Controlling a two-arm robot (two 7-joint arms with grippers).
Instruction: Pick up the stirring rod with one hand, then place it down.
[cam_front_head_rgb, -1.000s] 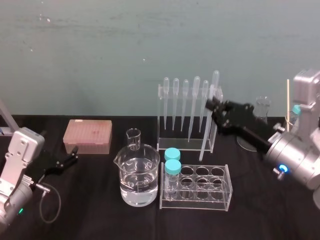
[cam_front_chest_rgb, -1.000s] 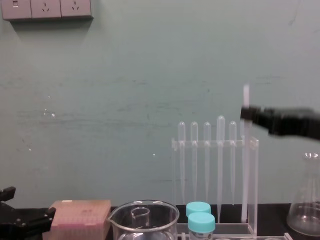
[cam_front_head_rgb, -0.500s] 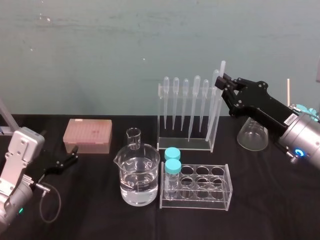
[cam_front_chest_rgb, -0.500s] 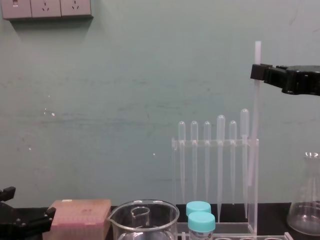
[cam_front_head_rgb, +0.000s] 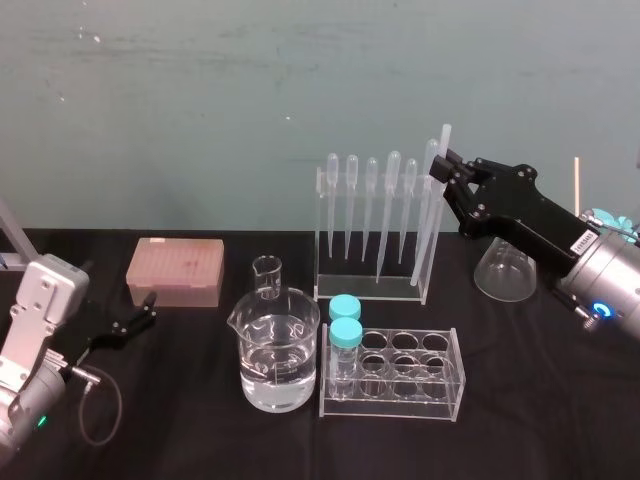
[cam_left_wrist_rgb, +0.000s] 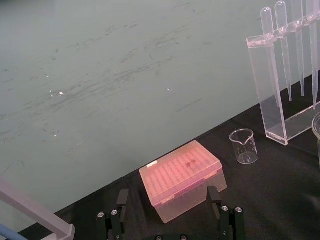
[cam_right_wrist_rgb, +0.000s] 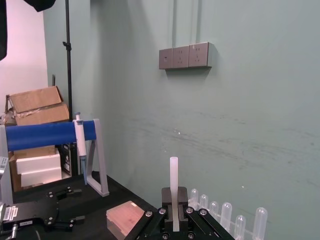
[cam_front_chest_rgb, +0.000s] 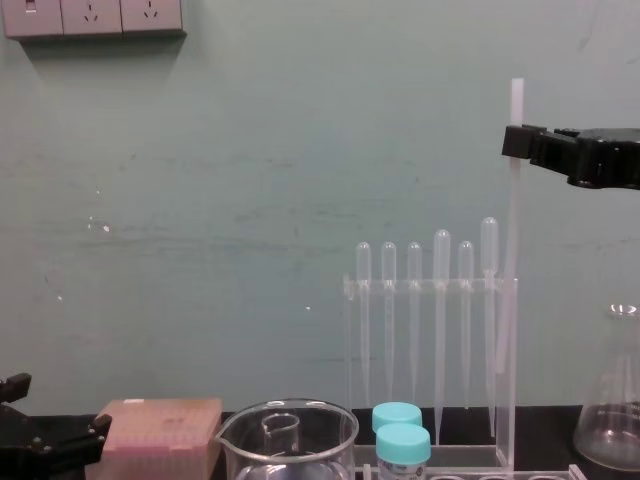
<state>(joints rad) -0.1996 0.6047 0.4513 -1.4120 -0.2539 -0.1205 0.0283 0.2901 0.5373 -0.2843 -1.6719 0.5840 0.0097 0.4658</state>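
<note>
The stirring rod (cam_front_head_rgb: 431, 212) is a thin translucent white stick, slightly tilted, at the right end of the pipette rack (cam_front_head_rgb: 368, 285). My right gripper (cam_front_head_rgb: 441, 168) is shut on its upper part, with a short length standing out above the fingers. The chest view shows the stirring rod (cam_front_chest_rgb: 513, 250) rising well over the pipettes, with the right gripper (cam_front_chest_rgb: 519, 141) clamped near its top. In the right wrist view the stirring rod (cam_right_wrist_rgb: 173, 176) stands up from between the shut jaws of the right gripper (cam_right_wrist_rgb: 174, 207). My left gripper (cam_front_head_rgb: 138, 319) rests open at the table's left.
A beaker of water (cam_front_head_rgb: 279, 362) and a small empty beaker (cam_front_head_rgb: 267, 276) stand at the centre. A clear tube rack (cam_front_head_rgb: 400, 398) holds two blue-capped tubes (cam_front_head_rgb: 345, 335). A pink tip box (cam_front_head_rgb: 176, 271) sits at the left, a conical flask (cam_front_head_rgb: 503, 271) under the right arm.
The right gripper rose with the stirring rod, lifting it high above the pipettes a second ago; over the last half second it has hardly moved. The left arm stayed still.
</note>
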